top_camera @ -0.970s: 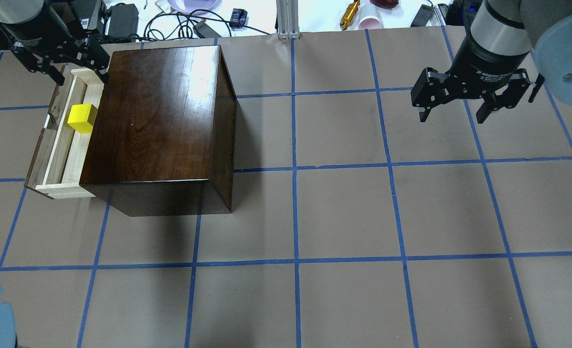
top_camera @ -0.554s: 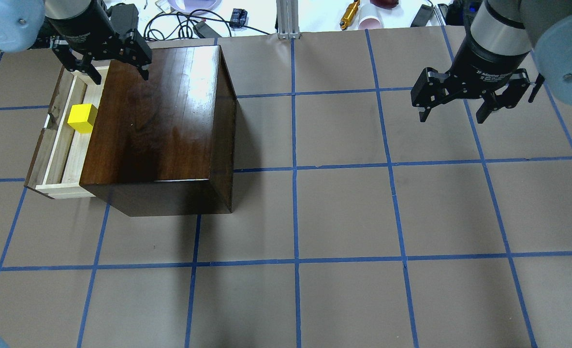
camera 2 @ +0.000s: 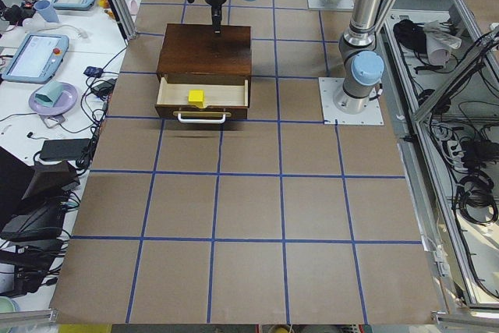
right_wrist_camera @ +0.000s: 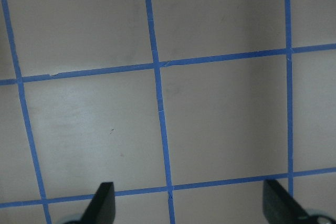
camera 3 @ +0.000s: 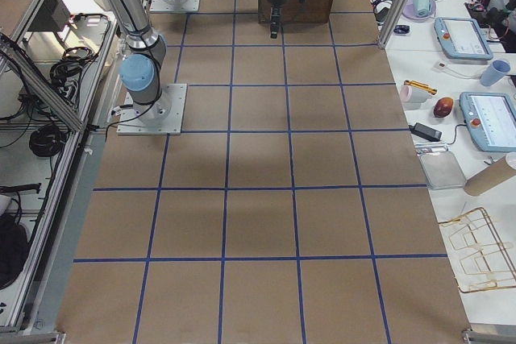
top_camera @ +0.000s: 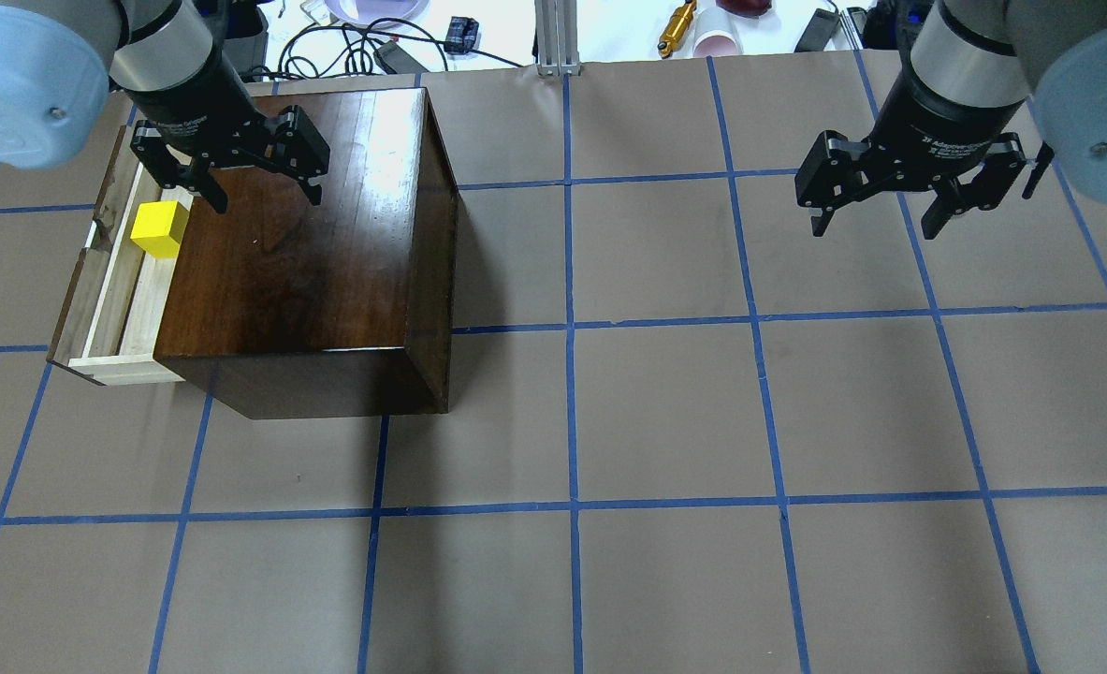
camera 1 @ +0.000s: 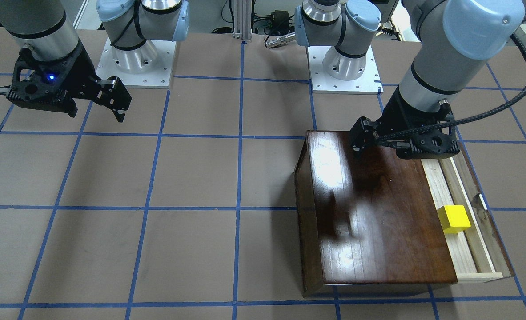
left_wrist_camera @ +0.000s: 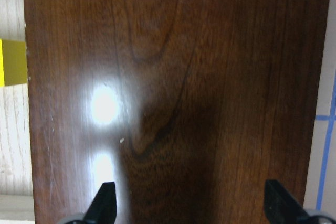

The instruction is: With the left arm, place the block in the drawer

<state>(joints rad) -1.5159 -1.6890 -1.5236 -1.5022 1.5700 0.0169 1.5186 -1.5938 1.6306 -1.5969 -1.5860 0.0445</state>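
Right arm (camera 3: 139,76) above gridded table (camera 3: 258,199)

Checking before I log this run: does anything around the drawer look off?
Nothing stands out. The block sits flat inside the open drawer, the box looks undamaged, and the left hand hangs open and empty above the box top.

Block (left_wrist_camera: 13,62): cut off by the left wrist view's left edge. Drawer (top_camera: 123,300): rear portion hidden under the wooden box (top_camera: 300,234). Wooden box: cropped by the exterior right view's top edge.
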